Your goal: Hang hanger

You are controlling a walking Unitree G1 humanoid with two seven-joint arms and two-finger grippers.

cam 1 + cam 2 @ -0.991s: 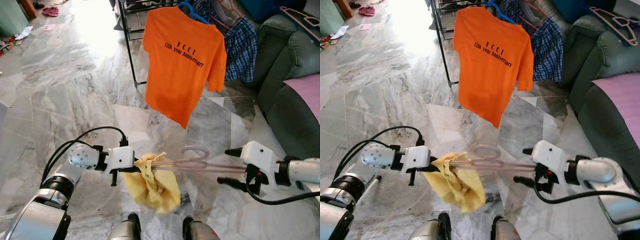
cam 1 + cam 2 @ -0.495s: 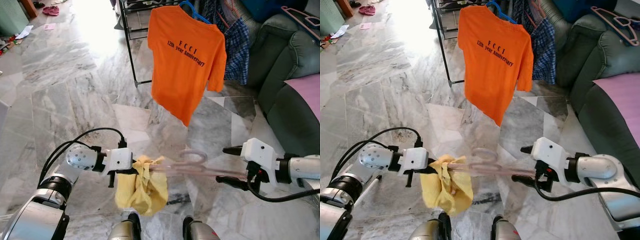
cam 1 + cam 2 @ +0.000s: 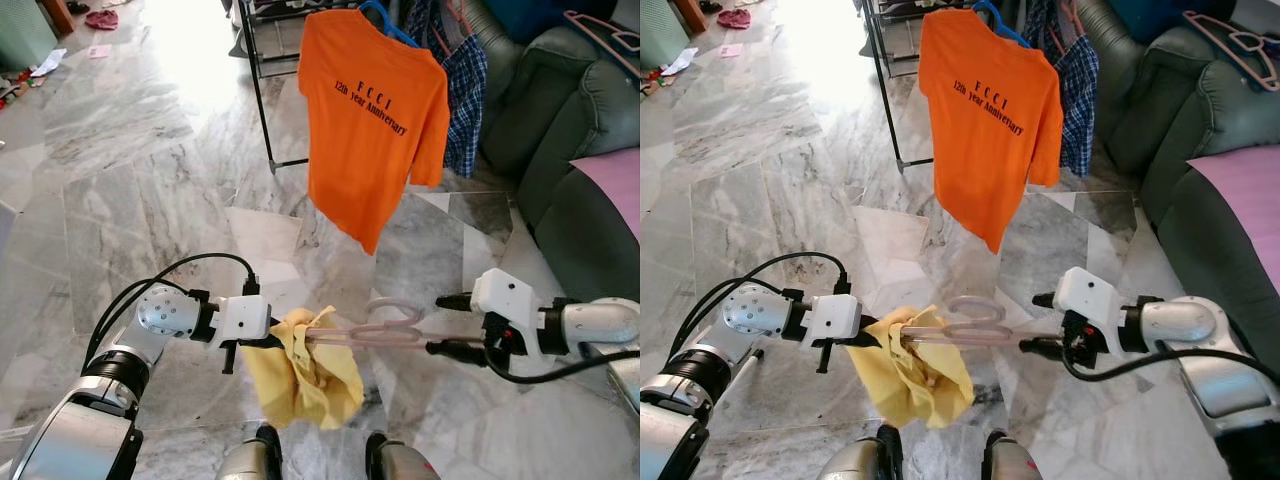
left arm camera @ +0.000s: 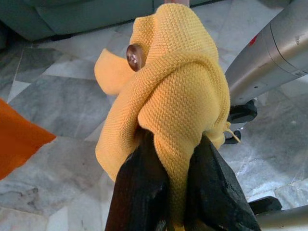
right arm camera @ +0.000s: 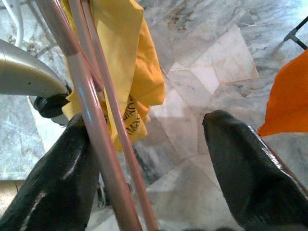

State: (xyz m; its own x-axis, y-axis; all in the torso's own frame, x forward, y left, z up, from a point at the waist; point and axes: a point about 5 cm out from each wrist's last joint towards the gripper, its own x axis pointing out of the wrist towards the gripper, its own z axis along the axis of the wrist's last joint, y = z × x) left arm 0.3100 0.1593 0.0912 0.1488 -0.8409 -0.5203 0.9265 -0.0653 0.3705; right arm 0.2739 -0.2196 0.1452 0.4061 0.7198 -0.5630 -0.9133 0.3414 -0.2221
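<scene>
Both ends supported: left gripper [image 3: 272,340] clamps yellow-clothed hanger [image 3: 375,330]; right gripper [image 3: 440,323] gapes.

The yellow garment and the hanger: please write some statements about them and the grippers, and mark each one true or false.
1. The left gripper pinches the yellow garment. True.
2. The pink hanger already hangs on the rack. False: it is held between the two arms, above the floor.
3. The right gripper is shut. False: its fingers are apart, one against the hanger.
4. An orange T-shirt hangs ahead. True.
</scene>
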